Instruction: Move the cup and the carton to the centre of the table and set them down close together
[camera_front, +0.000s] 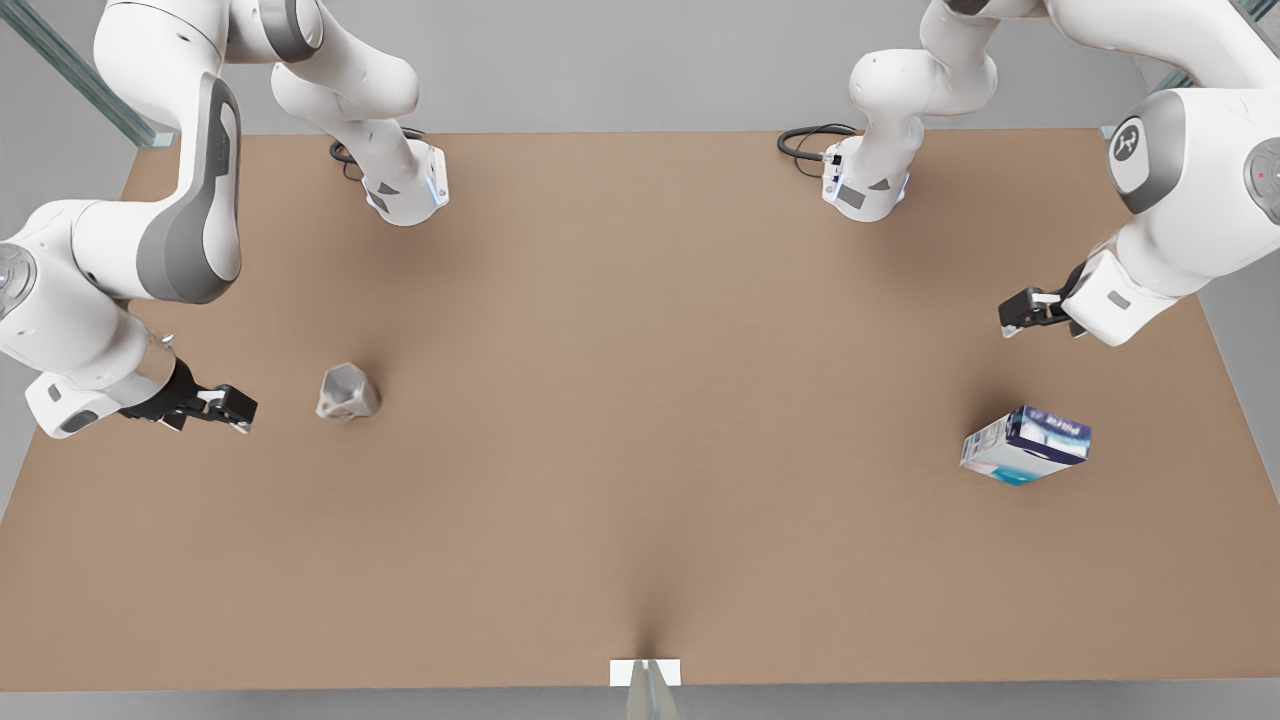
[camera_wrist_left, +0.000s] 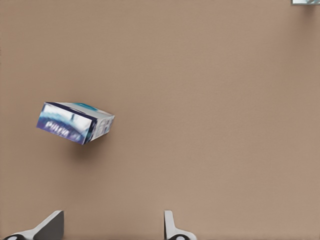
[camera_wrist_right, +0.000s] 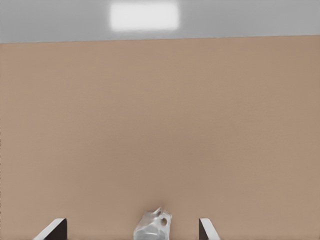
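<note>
Jaws apart, the right gripper (camera_front: 238, 408) hovers just left of the cup (camera_front: 348, 391) at the front view's left; the left gripper (camera_front: 1012, 316), jaws also apart, hangs above and beyond the carton (camera_front: 1027, 444) at the right. Both things sit well apart on the desk (camera_front: 640, 420), centre unoccupied. The faceted cup may slip or tip if pinched off-centre.

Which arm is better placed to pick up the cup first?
The right arm: its open tool sits just beside the cup, with the cup just ahead of its fingers. The left tool is open near the carton.
</note>
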